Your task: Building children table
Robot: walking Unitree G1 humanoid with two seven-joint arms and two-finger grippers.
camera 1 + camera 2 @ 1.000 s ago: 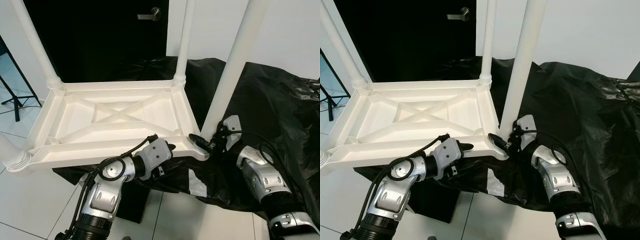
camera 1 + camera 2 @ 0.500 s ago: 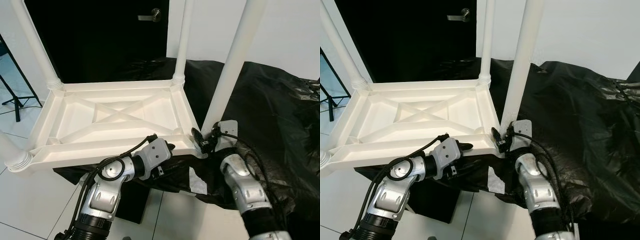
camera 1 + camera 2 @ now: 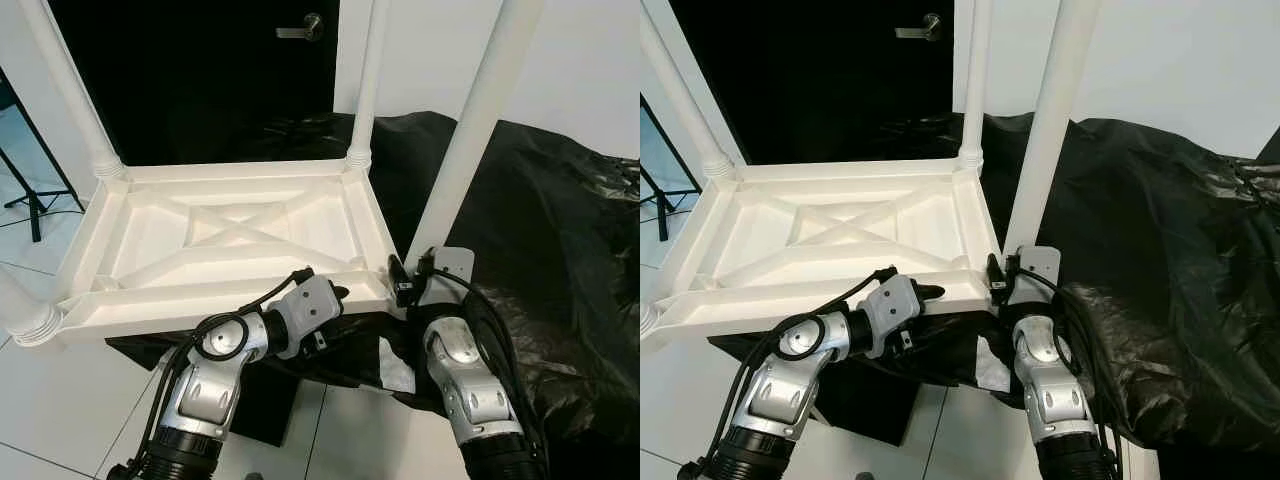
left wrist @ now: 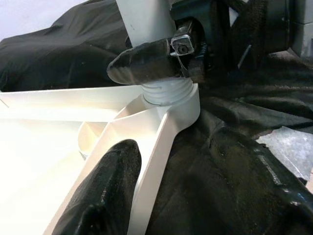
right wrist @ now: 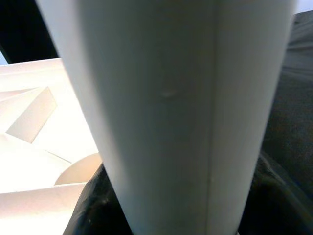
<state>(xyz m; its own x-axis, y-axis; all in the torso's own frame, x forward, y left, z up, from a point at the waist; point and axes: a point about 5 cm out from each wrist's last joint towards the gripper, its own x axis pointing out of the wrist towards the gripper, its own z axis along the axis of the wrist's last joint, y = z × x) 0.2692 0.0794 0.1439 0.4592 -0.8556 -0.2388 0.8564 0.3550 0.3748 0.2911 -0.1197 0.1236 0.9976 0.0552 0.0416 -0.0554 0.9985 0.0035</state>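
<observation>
Swinging closer to the tabletop [image 3: 230,235], the right gripper [image 3: 400,283] clenches the leg [image 3: 470,125], screwing it in; left gripper [image 3: 335,293] stands open astride the tabletop's rim.

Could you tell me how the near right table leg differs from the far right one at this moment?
The near right leg is held at its base by the right gripper; the far right leg stands untouched. The near one leans rightward; the far one looks upright. Both are white and rise from corners of the upturned tabletop.
</observation>
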